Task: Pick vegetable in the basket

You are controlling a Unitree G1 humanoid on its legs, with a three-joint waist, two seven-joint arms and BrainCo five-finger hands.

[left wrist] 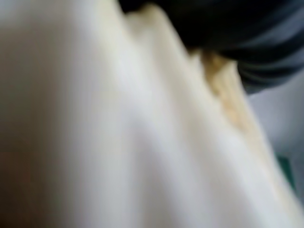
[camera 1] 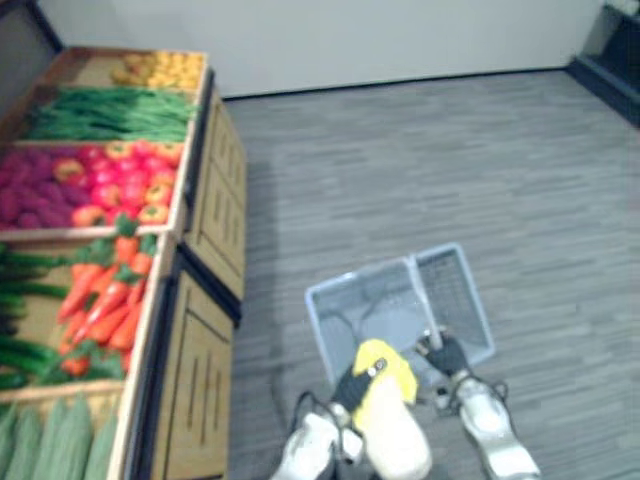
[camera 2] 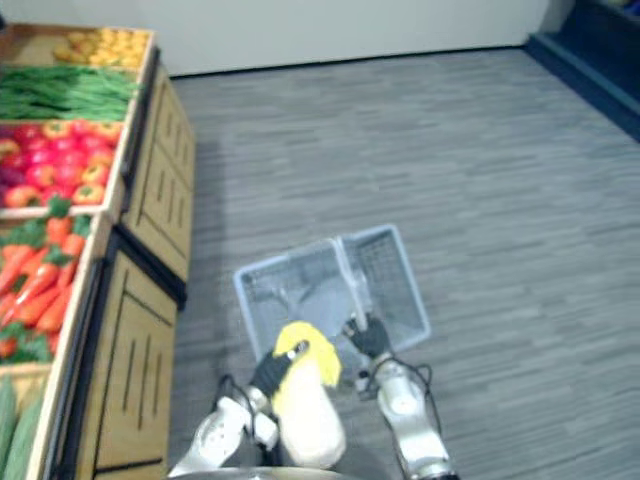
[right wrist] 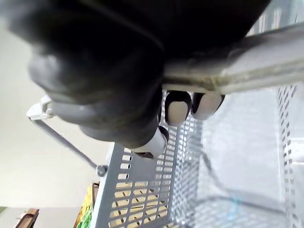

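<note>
In the left eye view, the left hand (camera 1: 352, 385) is closed round the yellow leafy end of a pale cabbage (camera 1: 392, 425), a silver finger lying across the leaves. The cabbage is held at the near edge of the grey basket (camera 1: 455, 275), with its leafy tip overlapping that rim and its white body toward the robot. The right hand (camera 1: 447, 355) sits at the basket's near edge beside the cabbage, at the end of the handle (camera 1: 420, 295) that crosses the basket. The basket is over the grey floor (camera 1: 450, 170), just beside a wooden stand (camera 1: 215, 180) whose bins hold carrots (camera 1: 110, 300) and other produce.

The right eye view shows the same layout.

In the left wrist view, the cabbage's pale surface lies right against the hand's dark cover; the fingers are not visible here.

In the right wrist view, the fingers (right wrist: 178, 107) are curled round the handle, with the basket's mesh wall beyond them.
</note>
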